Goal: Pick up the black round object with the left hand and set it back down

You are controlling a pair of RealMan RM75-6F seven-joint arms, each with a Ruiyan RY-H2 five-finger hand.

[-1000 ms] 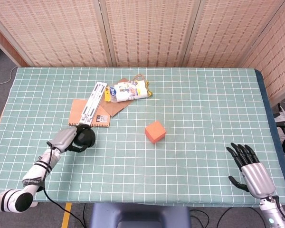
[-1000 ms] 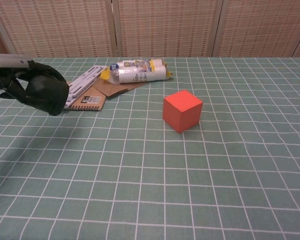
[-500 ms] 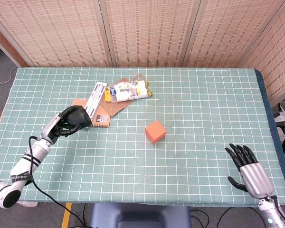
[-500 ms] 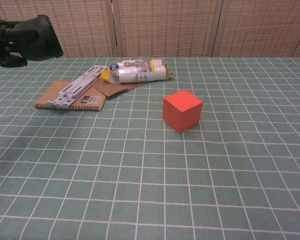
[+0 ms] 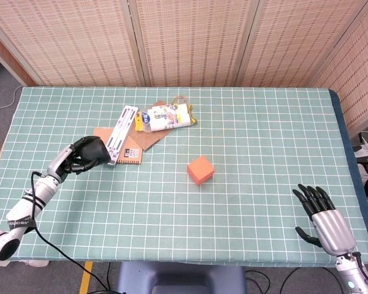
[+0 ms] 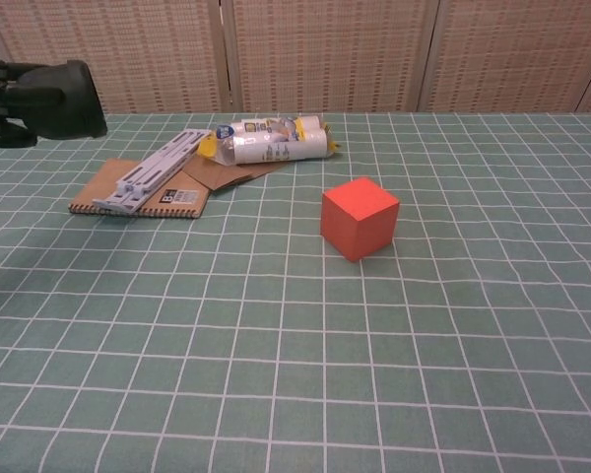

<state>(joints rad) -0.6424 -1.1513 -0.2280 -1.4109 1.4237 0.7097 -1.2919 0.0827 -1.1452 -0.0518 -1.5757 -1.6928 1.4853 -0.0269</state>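
One black round object [image 5: 92, 151] is held aloft in the left hand [image 5: 80, 156], fingers wrapped around it, above the surface [image 5: 264, 153] at nine o'clock from the notebook [image 5: 130, 150]; straight down lies bare cloth. Right hand [image 5: 325, 217] rests spread.

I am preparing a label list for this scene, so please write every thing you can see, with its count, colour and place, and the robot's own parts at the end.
table: one, green cloth with white grid, fills the scene
black round object: one, black, held above the table's left part
notebook: one, brown, left of centre
plastic rail: one, pale grey, lying across the notebook
cardboard piece: one, brown, under the packet
packet: one, white with yellow, rear centre-left
cube: one, orange-red, centre
left hand: one, black fingers, grips the black round object
right hand: one, silver and black, fingers apart, near right corner
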